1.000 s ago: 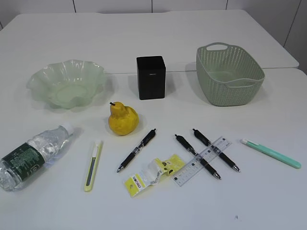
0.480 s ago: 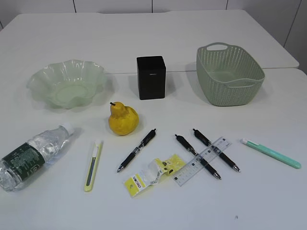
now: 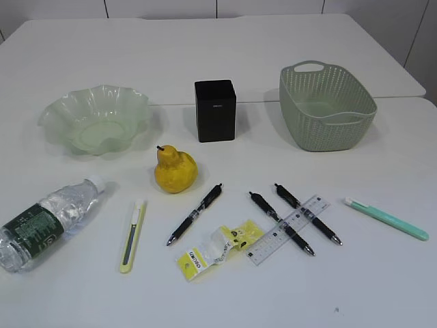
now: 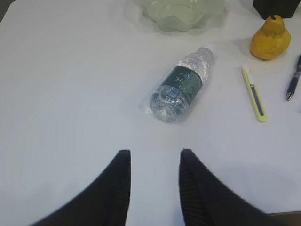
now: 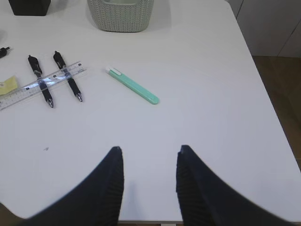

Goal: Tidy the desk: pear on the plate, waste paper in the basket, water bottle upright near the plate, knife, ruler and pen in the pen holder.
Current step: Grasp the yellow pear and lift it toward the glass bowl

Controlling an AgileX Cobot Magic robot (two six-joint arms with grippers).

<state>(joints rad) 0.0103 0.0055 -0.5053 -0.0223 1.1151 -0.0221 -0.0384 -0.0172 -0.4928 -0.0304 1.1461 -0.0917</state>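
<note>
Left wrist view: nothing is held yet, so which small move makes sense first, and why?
Probably lower the left gripper toward the water bottle. It lies on its side straight ahead of the open, empty jaws, with the plate just beyond, so grasping and standing it up looks like the shortest step.

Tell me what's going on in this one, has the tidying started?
Not yet. Both tools, left tool and right tool, hover open over bare table, holding nothing. The pear sits on the table, not on the plate. The water bottle lies on its side. The knife, ruler, pens and waste paper lie loose; pen holder and basket hold none of them.
</note>
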